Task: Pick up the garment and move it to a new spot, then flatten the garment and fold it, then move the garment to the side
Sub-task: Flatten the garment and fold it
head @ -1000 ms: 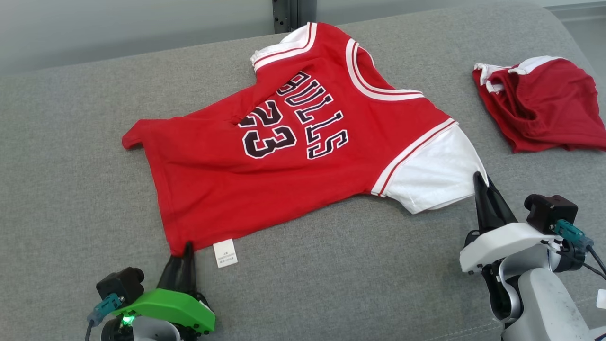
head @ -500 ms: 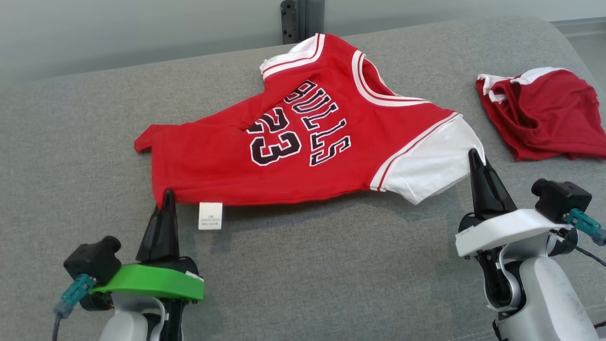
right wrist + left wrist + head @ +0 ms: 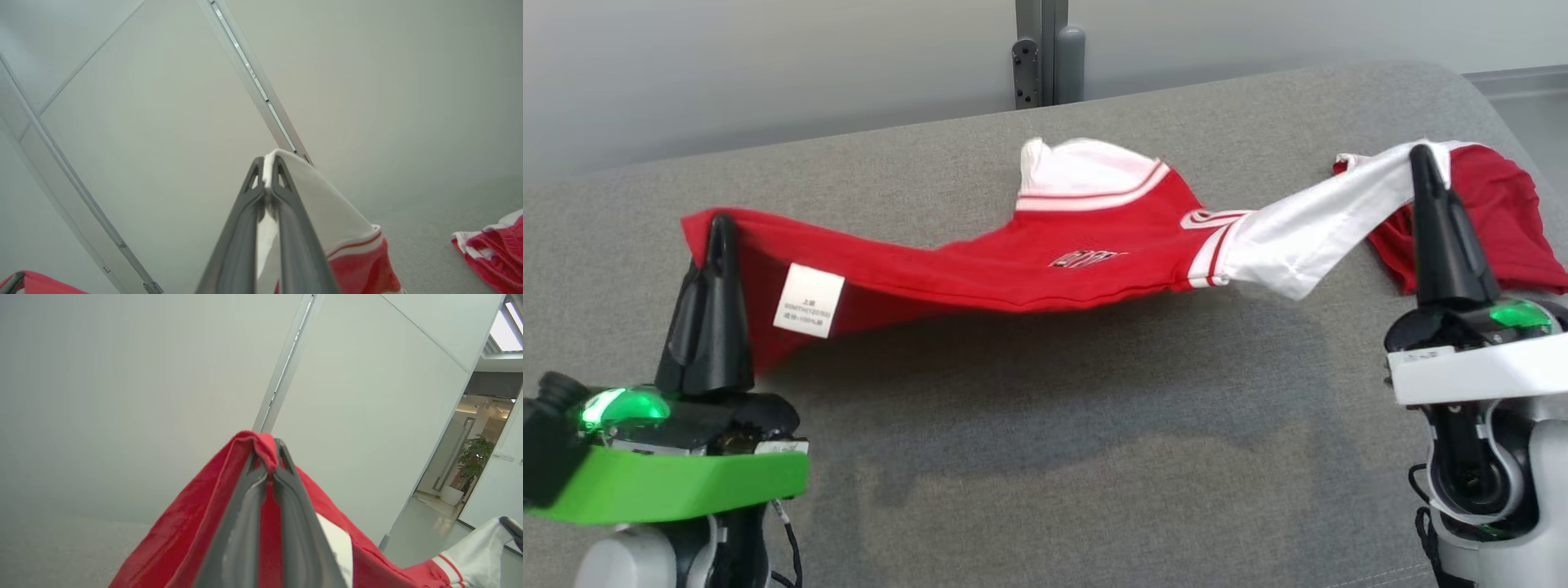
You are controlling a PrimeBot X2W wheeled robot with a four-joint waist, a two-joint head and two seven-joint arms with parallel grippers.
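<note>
Head view has the red basketball jersey (image 3: 1029,273) with white sleeves and striped trim stretched in the air between both arms, sagging at its middle over the surface below; whether its far edge touches that surface cannot be told. At the jersey's red hem corner, the left gripper (image 3: 719,220) has its two long dark fingers pressed together on a fold of red cloth, and the left wrist view shows that fold pinched at the fingertips. A white rectangular care label (image 3: 807,300) hangs from the hem just beside those fingers. At the other end, the right gripper (image 3: 1419,153) is clamped on the edge of a white sleeve (image 3: 1307,233), which runs taut from the red body up to the fingertips; the right wrist view shows white cloth caught between the closed fingers. Beneath lies a grey woven fabric cushion (image 3: 1045,457), darkened by the jersey's shadow. A second crumpled red-and-white garment (image 3: 1515,220) rests on the cushion behind the right gripper. Beyond the cushion stands a pale wall (image 3: 768,73) with a dark metal post (image 3: 1045,49).
</note>
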